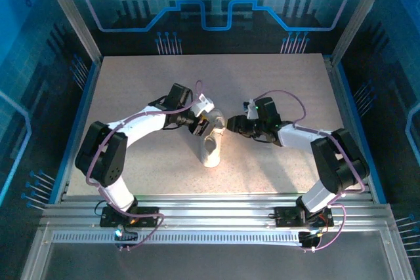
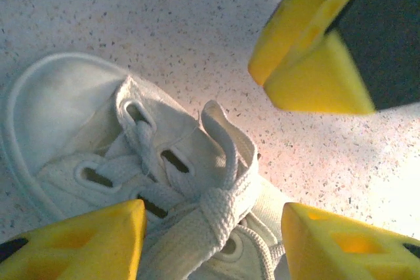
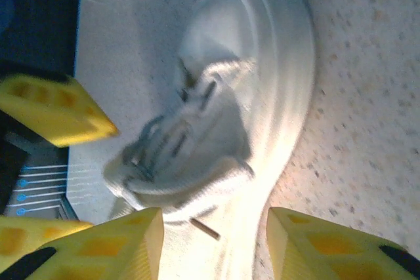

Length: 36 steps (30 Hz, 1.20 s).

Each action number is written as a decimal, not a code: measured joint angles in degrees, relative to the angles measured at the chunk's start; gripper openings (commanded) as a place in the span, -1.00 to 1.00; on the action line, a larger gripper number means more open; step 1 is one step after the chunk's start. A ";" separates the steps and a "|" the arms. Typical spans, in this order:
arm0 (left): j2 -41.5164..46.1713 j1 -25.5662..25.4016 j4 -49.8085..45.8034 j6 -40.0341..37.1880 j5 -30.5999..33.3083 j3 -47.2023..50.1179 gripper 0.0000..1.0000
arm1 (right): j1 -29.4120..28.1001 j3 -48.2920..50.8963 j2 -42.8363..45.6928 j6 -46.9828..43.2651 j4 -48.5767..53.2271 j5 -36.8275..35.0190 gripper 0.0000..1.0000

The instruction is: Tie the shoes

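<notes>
1. Top view: one small white shoe is seen near the ctr of a pale speckled bench. Its heel end is pointed toward the arm bases and its toe away from them.
2. The shoe's far end is flanked by both arms. The left claw is set in from the left and the right claw from the right, w/ the tips close together by the toe end.
3. Left wrist view: the left claw's two yellow fingers are seen w/ a wide gap btwn them. The claw is released and nothing is pinched.
4. In that gap the white laces are seen, threaded through dark eyelets and crossed in a thick bunch over the tongue. One loop is stood up above it.
5. At upper right of that view, a yellow finger of the right claw w/ a black pad is seen over bare bench, apart from the shoe.
6. Right wrist view (blurred): the right claw's fingers are held apart, i.e. released. The shoe's white side and a lace tip are seen in the gap. Contact can't be told.
7. The left claw's yellow fingers are seen at left of that view, beside the laces.
</notes>
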State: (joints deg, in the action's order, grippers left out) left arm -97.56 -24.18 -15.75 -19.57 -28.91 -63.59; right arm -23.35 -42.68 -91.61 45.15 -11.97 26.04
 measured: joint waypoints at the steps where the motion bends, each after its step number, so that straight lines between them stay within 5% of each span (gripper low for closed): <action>1: 0.00 -0.07 -0.72 -0.68 0.17 -0.70 0.13 | -0.11 0.94 0.00 0.26 -0.61 0.04 -0.23; 15: -5.11 -1.86 -5.46 -3.21 1.68 -4.59 -0.30 | -2.12 3.50 -6.34 3.06 -10.40 4.37 -0.30; 24: -6.27 -1.86 -5.92 -2.84 1.66 -5.73 -0.35 | -2.51 1.51 -7.74 3.98 -12.66 6.45 -0.36; 33: -6.71 -1.86 -6.05 -1.14 1.66 -6.12 -0.40 | -2.89 0.92 -7.82 4.70 -12.96 7.45 -0.95; 36: -6.71 -1.86 -6.03 0.00 1.68 -6.12 -0.40 | -2.89 0.92 -7.30 4.22 -11.67 7.39 -1.00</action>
State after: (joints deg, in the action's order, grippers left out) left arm -104.27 -26.04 -21.78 -19.57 -27.22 -69.71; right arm -26.24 -41.76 -98.91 49.36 -23.64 33.43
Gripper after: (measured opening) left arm 0.301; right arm 0.038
